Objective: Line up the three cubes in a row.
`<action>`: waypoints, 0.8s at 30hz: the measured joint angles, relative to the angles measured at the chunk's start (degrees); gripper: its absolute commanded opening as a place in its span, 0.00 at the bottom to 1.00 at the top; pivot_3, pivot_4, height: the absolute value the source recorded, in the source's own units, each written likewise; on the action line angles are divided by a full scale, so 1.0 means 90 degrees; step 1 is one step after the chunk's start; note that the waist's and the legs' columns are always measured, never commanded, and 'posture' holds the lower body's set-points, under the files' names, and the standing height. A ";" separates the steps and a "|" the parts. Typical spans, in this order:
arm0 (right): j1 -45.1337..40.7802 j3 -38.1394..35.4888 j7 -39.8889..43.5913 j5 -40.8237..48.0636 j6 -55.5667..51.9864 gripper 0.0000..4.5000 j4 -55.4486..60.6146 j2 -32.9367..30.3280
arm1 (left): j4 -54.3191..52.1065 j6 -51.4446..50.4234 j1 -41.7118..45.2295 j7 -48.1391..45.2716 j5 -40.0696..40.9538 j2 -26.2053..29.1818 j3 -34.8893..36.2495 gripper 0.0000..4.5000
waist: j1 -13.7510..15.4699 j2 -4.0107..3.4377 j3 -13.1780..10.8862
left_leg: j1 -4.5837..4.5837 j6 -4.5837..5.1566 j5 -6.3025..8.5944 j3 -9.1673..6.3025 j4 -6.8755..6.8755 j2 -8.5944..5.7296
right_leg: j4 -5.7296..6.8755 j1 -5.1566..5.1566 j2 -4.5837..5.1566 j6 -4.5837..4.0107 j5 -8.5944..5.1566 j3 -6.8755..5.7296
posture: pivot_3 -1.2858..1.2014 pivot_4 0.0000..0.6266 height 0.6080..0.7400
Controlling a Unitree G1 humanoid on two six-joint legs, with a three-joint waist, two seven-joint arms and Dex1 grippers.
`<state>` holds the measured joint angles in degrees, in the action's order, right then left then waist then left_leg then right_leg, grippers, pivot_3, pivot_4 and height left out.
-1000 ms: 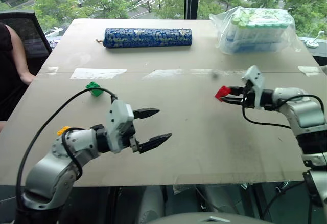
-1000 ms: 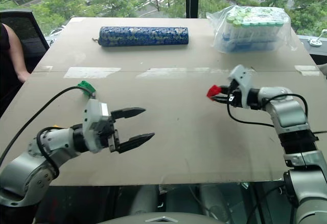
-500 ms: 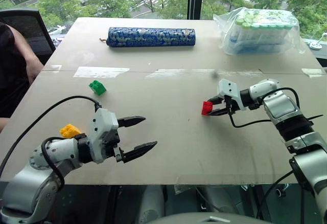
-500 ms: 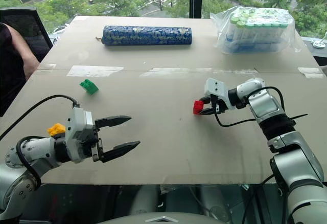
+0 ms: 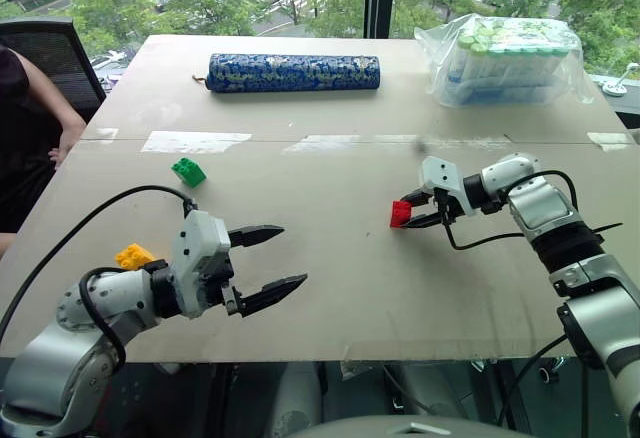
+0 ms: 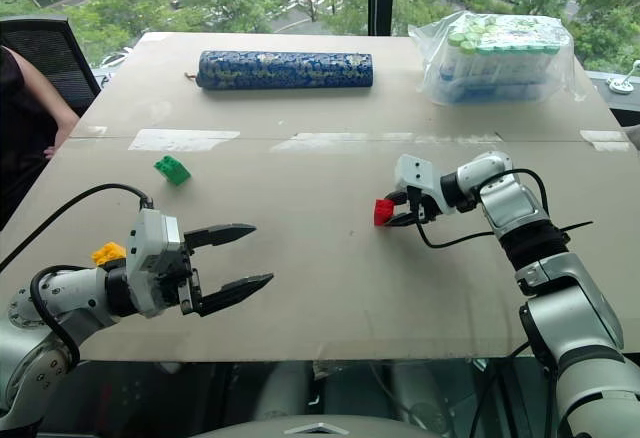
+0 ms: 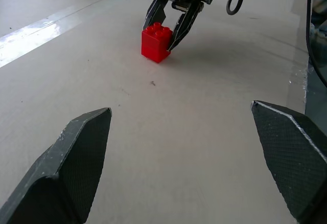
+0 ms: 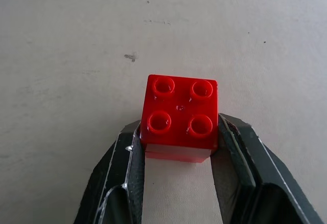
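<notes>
Right gripper jaws clamped on the small red studded plastic brick, studs up, sitting on the beige tabletop just right of centre. Left gripper jaws spread wide, holding nothing, near the front edge. Small green studded brick at 10 o'clock from the left gripper; small yellow studded brick at its 9 o'clock, beside the left arm.

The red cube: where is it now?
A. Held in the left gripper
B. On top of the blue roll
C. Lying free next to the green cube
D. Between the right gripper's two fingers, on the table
D: the red cube sits between the right gripper's fingers, resting on the table.
</notes>
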<state>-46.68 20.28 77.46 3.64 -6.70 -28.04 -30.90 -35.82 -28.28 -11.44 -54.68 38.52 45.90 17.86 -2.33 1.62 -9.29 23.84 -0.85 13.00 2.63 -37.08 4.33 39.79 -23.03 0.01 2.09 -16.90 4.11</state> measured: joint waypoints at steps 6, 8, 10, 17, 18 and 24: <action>0.0000 0.0000 0.0120 -0.0030 0.0153 0.40 -0.0075 0.0064 | -0.0001 -0.0004 -0.0080 0.0038 0.0001 0.0000 0.0051 1.00 | 0.0000 0.0000 0.0000 | 0.0000 0.0000 0.0000 0.0000 0.0000 0.0000 | 0.0000 0.0000 0.0000 0.0000 0.0000 0.0000 | 0.52 0.24 1.00; -0.0001 0.0000 0.0156 -0.0040 0.0223 0.61 -0.0095 0.0066 | -0.0005 -0.0005 -0.0136 0.0061 0.0002 0.0000 0.0103 1.00 | 0.0000 0.0000 0.0000 | 0.0000 0.0000 0.0000 0.0000 0.0000 0.0000 | 0.0000 0.0000 0.0000 0.0000 0.0000 0.0000 | 0.52 0.24 1.00; -0.0001 0.0000 0.0204 -0.0053 0.0253 0.81 -0.0177 0.0089 | -0.0029 -0.0006 -0.0189 0.0088 0.0002 0.0000 0.0152 1.00 | 0.0001 0.0000 0.0000 | 0.0000 0.0000 0.0000 -0.0001 0.0000 0.0000 | 0.0000 0.0000 0.0000 0.0000 0.0000 0.0000 | 0.52 0.24 1.00; 0.0010 -0.0005 0.0261 -0.0104 0.0484 0.99 -0.0216 0.0089 | -0.0138 -0.0010 -0.0325 0.0215 -0.0001 -0.0012 0.0208 1.00 | 0.0000 0.0000 0.0000 | 0.0000 0.0000 0.0000 -0.0001 0.0000 0.0000 | 0.0000 0.0000 0.0000 0.0000 0.0000 -0.0001 | 0.52 0.24 1.00; 0.0027 -0.0019 0.0256 -0.0097 0.0477 0.99 -0.0179 0.0079 | -0.0138 -0.0011 -0.0337 0.0264 -0.0001 -0.0035 0.0215 1.00 | 0.0001 0.0000 0.0000 | 0.0000 0.0000 0.0000 -0.0001 0.0000 0.0000 | 0.0000 0.0000 0.0001 0.0000 0.0000 -0.0001 | 0.52 0.24 1.00; 0.0581 -0.0430 0.0019 0.0222 -0.0154 0.99 0.0809 -0.0162 | -0.0066 -0.0174 -0.0081 0.1392 -0.0021 -0.0730 0.0347 1.00 | 0.0050 0.0001 0.0000 | 0.0001 0.0000 0.0000 -0.0005 -0.0003 -0.0001 | 0.0003 0.0001 0.0003 0.0001 0.0001 -0.0003 | 0.52 0.24 1.00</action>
<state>-41.46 16.41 77.63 5.64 -8.09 -20.75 -32.36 -36.42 -29.85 -12.17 -42.15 38.33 39.33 20.98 -1.88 1.62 -9.29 23.85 -0.85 13.00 2.58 -37.11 4.32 39.82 -23.02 0.04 2.10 -16.90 4.09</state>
